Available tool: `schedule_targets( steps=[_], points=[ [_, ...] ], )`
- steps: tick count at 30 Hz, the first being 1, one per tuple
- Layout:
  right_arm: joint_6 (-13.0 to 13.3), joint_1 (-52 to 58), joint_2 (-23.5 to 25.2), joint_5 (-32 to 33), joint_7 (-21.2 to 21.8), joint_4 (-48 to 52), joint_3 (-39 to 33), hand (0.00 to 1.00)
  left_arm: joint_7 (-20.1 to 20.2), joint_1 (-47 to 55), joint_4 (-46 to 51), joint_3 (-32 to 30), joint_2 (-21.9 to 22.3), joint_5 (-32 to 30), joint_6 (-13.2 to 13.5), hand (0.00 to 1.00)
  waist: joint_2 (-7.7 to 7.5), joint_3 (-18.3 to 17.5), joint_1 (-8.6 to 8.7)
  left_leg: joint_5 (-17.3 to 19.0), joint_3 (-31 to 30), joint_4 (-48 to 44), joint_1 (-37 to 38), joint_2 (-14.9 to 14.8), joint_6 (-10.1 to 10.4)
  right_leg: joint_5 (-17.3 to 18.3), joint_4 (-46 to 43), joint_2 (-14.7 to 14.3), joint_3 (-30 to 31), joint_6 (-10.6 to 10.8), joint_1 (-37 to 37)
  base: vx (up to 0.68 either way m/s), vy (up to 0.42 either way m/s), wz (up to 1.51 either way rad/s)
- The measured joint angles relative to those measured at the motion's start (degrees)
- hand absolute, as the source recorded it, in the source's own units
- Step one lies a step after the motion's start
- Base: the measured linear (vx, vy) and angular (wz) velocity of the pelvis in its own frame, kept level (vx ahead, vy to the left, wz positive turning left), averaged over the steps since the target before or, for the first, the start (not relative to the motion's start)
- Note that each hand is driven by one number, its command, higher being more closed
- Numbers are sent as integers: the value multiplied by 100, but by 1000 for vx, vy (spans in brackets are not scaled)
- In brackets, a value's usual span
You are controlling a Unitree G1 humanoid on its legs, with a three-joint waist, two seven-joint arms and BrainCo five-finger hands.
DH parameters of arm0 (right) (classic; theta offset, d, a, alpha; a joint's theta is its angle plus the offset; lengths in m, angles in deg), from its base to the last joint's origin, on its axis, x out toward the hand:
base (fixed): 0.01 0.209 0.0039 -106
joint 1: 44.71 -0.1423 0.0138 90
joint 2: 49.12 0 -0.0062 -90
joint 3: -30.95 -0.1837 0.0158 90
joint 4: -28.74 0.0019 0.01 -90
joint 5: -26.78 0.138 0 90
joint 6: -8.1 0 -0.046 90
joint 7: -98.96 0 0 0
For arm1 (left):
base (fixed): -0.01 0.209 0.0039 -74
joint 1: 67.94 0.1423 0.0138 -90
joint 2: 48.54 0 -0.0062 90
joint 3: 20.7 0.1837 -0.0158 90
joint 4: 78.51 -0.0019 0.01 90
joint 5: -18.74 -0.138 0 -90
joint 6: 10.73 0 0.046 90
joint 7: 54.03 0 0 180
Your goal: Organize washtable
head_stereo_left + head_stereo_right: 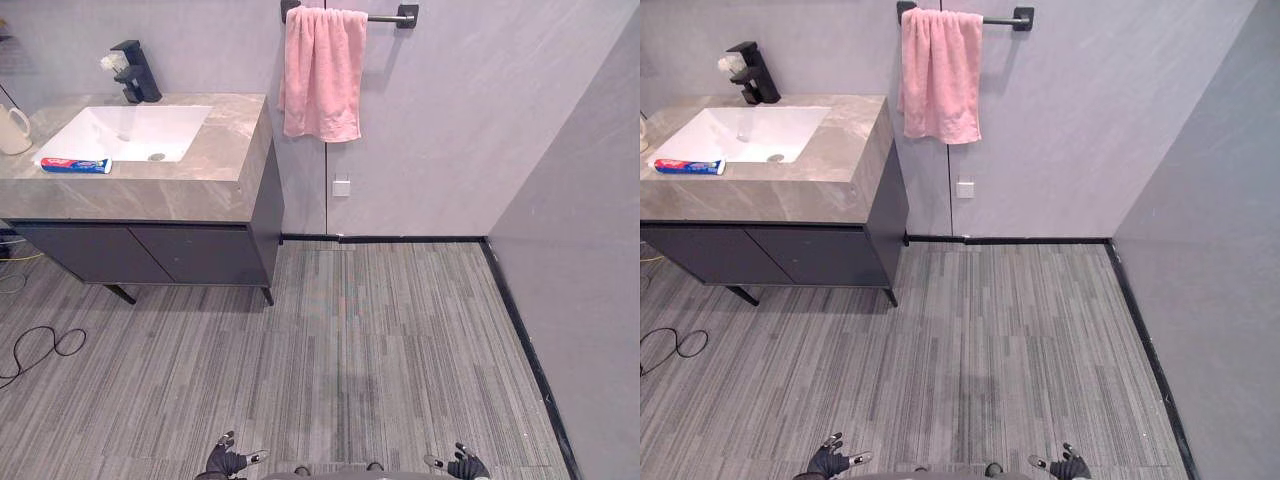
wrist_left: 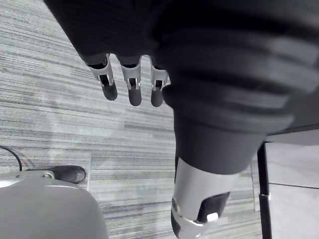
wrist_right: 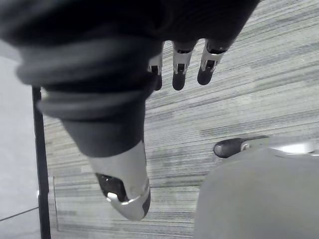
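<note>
A red, white and blue toothpaste tube (image 1: 76,165) lies flat on the worktop (image 1: 215,170), at the front edge of the white rectangular basin (image 1: 130,130) sunk into it. The worktop is a grey-brown slab veined like stone. A black angular tap (image 1: 137,72) stands behind the basin, and a cream jug (image 1: 12,130) with a handle stands on the slab's far left. Beneath is a dark cabinet (image 1: 150,255) with flat doors on thin black legs.

To the worktop's right, a soft pink towel (image 1: 322,75) hangs folded over a black rail (image 1: 390,16) on a smooth grey wall (image 1: 450,120), with a small white wall plate (image 1: 342,187) under it. Black skirting (image 1: 400,240) runs along the wall's foot above a floor (image 1: 380,340) of grey streaked planks.

The tube is well apart from both hands. The left hand (image 1: 228,460) and right hand (image 1: 465,466) hang low over the floor. In each wrist view the silver, dark-tipped fingers (image 2: 134,92) (image 3: 179,74) hang straight and relaxed, holding nothing.
</note>
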State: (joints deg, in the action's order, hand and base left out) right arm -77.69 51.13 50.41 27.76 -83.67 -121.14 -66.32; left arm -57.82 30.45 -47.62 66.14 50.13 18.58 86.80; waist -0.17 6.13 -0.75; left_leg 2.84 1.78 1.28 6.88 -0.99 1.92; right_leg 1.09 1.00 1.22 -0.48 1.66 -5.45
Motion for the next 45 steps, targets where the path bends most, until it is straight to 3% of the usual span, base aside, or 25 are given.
schedule_targets(
  steps=[27, 33, 38, 40, 42, 45],
  points=[
    [-35, -219, 38, -156, 6, 14, -108, 0, 6, -87, 6, -392, 111, -29, 19, 0, 27, 174, -2, 46, 339, 82, 91, -44, -21, -99, 121, -50, 270, -4, 50, -34, -18, -6],
    [-63, -442, 25, -156, 9, 79, -128, 0, 6, -193, 44, -392, 93, -37, 16, 0, 8, 250, -13, 399, 634, -312, -102, -110, -60, -33, -46, -112, 597, 38, 272, 4, -6, -30],
    [-78, -547, -81, -166, 9, 84, -218, 0, 9, -346, 267, -390, 19, -45, 16, 0, 20, 347, -6, 762, 772, -831, -262, -94, -139, 407, -850, -92, 693, 186, 596, 48, 28, -15],
    [-77, -561, -81, -224, 15, 123, -299, 0, 9, -392, 370, -389, -67, -50, 17, 0, 5, 399, -4, 947, 789, -1052, -267, -60, -207, 663, -1412, -47, 662, 340, 767, 56, 50, -5],
    [-81, -613, -85, -331, 14, 129, -343, 0, 11, -499, 406, -374, -88, -51, 17, 0, 45, 498, -5, 1057, 765, -1204, -284, -34, -293, 812, -2531, -6, 513, 532, 1216, 11, 79, 15],
    [-92, -647, 1, -389, 30, 146, -334, 0, 11, -537, 455, -345, -161, -56, 15, 0, 14, 651, -7, 1181, 721, -1207, 14, 53, -420, 894, -4028, 169, 218, 540, 1798, 102, 79, 14]
  ],
)
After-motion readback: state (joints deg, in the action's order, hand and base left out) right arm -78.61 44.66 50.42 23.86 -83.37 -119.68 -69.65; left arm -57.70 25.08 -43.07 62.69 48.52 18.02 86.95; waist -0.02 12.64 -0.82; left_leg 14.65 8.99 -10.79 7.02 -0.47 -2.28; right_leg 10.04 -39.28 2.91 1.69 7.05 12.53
